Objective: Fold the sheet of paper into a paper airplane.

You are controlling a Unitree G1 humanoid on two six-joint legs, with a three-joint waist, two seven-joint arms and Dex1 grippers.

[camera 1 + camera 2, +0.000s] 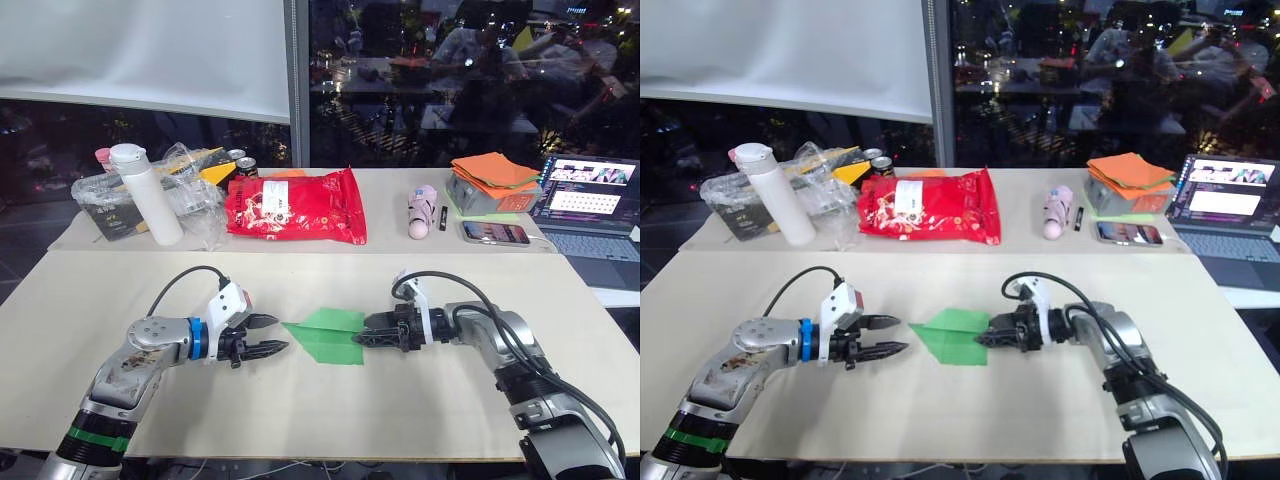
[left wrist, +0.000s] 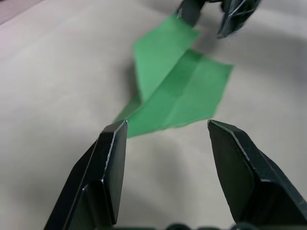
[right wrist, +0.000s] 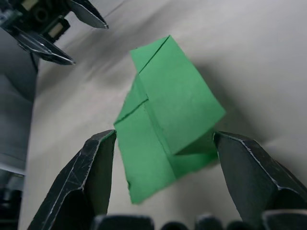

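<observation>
The green sheet of paper [image 1: 325, 340] lies on the beige table [image 1: 300, 420], folded into a pointed wedge like a paper airplane, its nose toward my left arm. One flap [image 3: 177, 100] stands up off the rest. My left gripper [image 1: 280, 333] is open just short of the nose, which sits close to one fingertip [image 2: 117, 139] in the left wrist view. My right gripper [image 1: 362, 332] is open at the wide rear end, and its fingers [image 3: 100, 158] straddle the paper [image 3: 148, 163] without clamping it.
At the back stand a white bottle [image 1: 145, 190], a clear plastic bag of items [image 1: 100, 195], cans [image 1: 240, 160], a red packet [image 1: 295, 205] and a pink object [image 1: 422, 210]. An orange paper stack [image 1: 495, 170], a phone [image 1: 495, 232] and a laptop [image 1: 590, 205] are back right.
</observation>
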